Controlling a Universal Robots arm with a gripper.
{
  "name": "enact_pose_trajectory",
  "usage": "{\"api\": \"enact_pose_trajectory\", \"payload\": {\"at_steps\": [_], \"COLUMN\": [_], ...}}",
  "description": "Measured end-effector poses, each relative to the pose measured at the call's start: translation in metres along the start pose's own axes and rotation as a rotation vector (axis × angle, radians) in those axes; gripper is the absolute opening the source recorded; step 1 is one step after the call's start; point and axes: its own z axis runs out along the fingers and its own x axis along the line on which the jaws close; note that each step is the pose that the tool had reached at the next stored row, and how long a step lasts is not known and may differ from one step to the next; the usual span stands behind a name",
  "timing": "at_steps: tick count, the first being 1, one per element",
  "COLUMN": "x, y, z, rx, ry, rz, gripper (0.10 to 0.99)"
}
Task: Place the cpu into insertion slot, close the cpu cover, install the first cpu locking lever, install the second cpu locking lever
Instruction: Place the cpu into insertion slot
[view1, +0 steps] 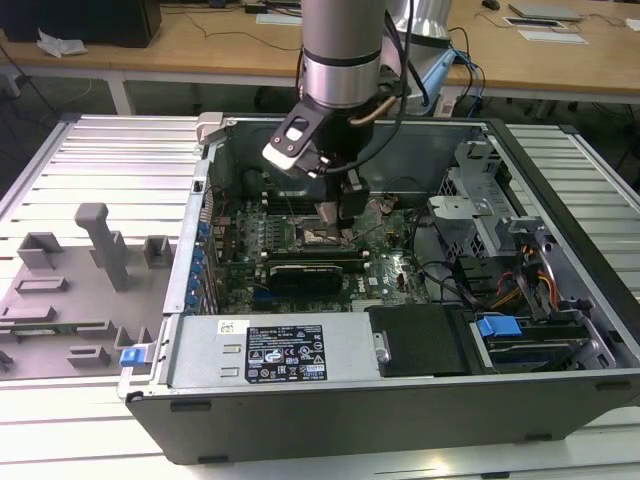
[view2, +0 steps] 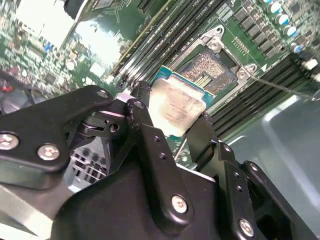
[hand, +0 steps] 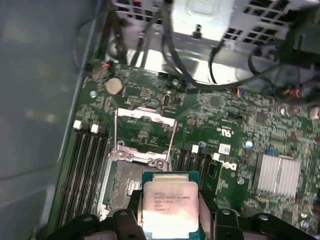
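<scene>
In the exterior view an open computer case lies on its side on a slatted metal counter. A grey holder block sits on the exterior view's left. The arm reaches down into the case, and the tool hangs over the middle of the green circuit board.

The tool is clamped on the cpu. In the second wrist view its black fingers press on two opposite edges of the chip, with the pale metal top facing the camera. The first wrist view shows the same grip, with the cpu level between the tool fingers.

The chip is not seated. It is held above the insertion slot, overlapping the slot's near edge in the first wrist view. The slot's contact field lies bare and uncovered. In the exterior view the slot is right under the tool.

The cpu cover is swung open on the far side of the slot, away from the chip. A thin metal lever rod runs free beside the slot, not latched down.

Rows of long black memory slots flank the slot on both sides. A round coin battery and a silvery finned heatsink also sit on the board.
</scene>
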Motion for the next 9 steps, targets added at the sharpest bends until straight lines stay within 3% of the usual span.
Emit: {"api": "enact_pose_trajectory", "payload": {"at_steps": [4, 9], "x": [0.0, 0.0069], "y": [-0.0005, 0.0], "z": [0.0053, 0.0136], "rx": [-0.001, -0.001], "ry": [-0.01, -0.0117], "rz": [0.111, 0.123], "gripper": [0.537, 0.537]}}
